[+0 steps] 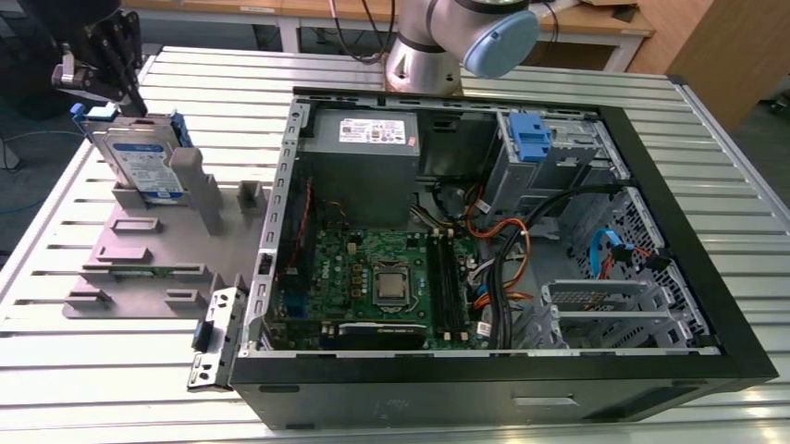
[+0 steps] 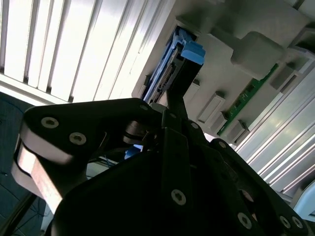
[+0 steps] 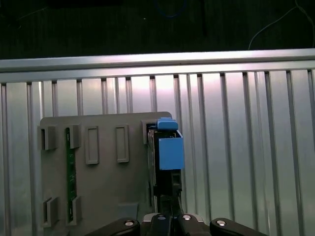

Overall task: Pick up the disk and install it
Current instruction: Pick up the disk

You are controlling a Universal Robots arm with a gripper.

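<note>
Now disk (image 1: 136,163) upright in grey holder (image 1: 151,270)

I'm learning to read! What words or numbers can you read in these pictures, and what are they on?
Label on the disk: print is there, but too small to read.
On the power supply, the white sticker: too blurred to read.
So nothing can be read for sure.

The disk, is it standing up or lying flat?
Standing up. The disk sits on its edge in the grey holder, its label facing sideways.
</note>
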